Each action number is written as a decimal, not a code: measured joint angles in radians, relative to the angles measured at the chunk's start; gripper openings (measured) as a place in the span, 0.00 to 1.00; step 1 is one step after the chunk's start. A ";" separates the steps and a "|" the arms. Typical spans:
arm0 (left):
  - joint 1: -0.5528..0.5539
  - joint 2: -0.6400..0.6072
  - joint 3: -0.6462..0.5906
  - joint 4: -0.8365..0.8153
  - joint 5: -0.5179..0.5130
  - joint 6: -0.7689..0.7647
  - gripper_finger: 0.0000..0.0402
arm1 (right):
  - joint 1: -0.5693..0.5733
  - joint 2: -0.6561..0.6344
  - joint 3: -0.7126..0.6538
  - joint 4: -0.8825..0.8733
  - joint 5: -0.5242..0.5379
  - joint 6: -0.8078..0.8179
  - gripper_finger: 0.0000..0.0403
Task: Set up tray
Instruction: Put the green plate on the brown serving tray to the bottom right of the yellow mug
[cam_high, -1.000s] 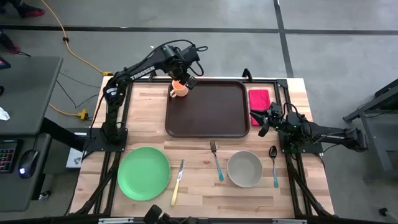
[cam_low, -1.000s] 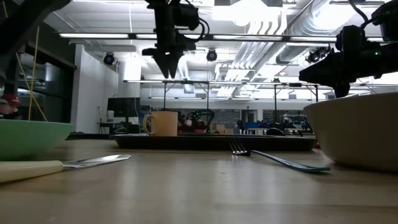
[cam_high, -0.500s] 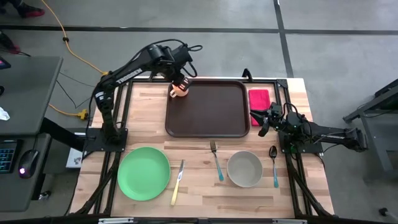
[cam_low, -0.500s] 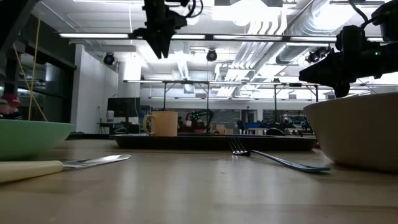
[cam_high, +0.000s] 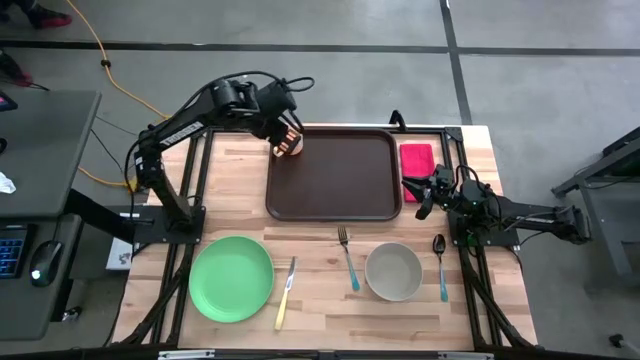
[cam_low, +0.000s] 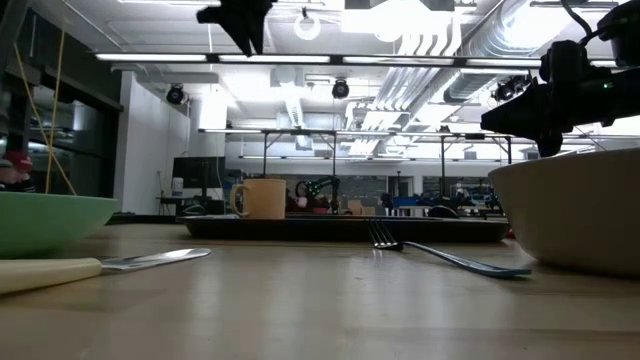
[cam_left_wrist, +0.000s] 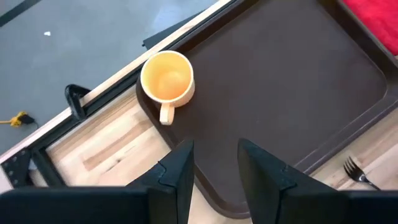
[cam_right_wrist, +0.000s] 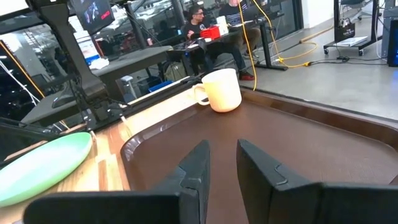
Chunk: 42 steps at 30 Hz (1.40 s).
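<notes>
High view: we're seeing only the mug (cam_high: 289, 145) sitting on the tray (cam_high: 335, 190); the plate (cam_high: 231, 278), bowl (cam_high: 393, 271) and cutlery are waiting, and both the left gripper (cam_left_wrist: 215, 163) and right gripper (cam_right_wrist: 221, 155) are hanging parted, empty.

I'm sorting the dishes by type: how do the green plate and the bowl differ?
The green plate is flat, wide and bright green; the bowl is deeper, narrower across and pale grey-beige. The plate sits toward the table's left, the bowl toward its right. Both are round, empty and off the tray.
</notes>
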 joint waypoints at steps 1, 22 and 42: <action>-0.011 -0.007 0.000 -0.010 -0.008 -0.015 0.38 | 0.000 0.000 0.000 0.000 -0.004 0.000 0.14; -0.288 -0.077 -0.001 -0.043 -0.027 -0.264 0.38 | 0.000 0.000 0.000 -0.001 -0.021 0.000 0.14; -0.450 -0.273 -0.415 -0.046 -0.051 -0.661 0.38 | 0.000 0.000 0.000 0.000 -0.021 0.000 0.14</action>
